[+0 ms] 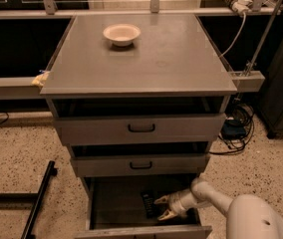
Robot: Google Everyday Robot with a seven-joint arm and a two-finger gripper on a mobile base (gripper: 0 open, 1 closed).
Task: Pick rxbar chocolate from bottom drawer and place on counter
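Tool (163, 207) is inside the open bottom drawer (112, 203), fingers spread apart. The rxbar chocolate (149, 203) lies flat on the drawer floor just beyond its fingertips; contact cannot be determined.

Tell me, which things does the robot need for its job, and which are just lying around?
For the job: snack bar; bottom drawer; counter; hand, open, inside that drawer beside the bar.
Just lying about: bowl on the counter; power strip; cables on the floor.
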